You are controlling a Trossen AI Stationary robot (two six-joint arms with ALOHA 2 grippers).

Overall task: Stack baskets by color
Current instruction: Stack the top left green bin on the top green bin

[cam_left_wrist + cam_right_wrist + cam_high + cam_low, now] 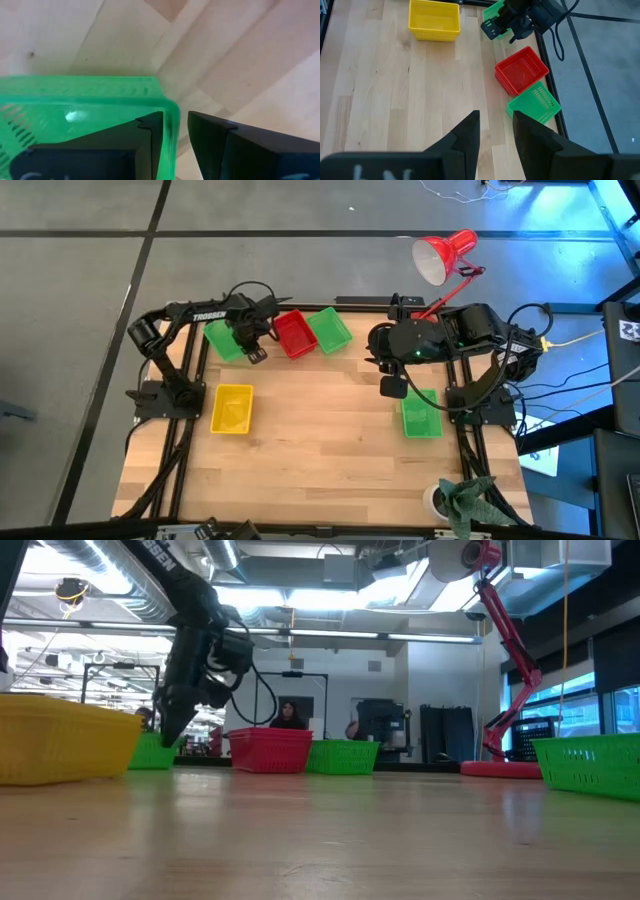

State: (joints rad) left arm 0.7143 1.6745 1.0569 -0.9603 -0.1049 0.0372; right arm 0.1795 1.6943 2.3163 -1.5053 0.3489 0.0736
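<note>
The left gripper [175, 137] straddles the corner wall of a green basket [85, 107], one finger inside, one outside, its grip unconfirmed. A thin hold could tip it into the red basket [294, 334] just beside. The right gripper [496, 131] hangs unclenched, empty, above the bare table.

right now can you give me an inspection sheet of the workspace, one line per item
surface: wooden table, bare in the middle
job's things: three green baskets, far left, far middle, right side; red basket touching the far middle green one; yellow basket alone on the left
clutter: red desk lamp at the far right corner; crumpled green cloth at the near right edge
grippers: left claw straddles the wall of the far left green basket; right claw open, empty, above the table
cables: loose leads beside the right arm
surroundings: person seated in the room behind
</note>
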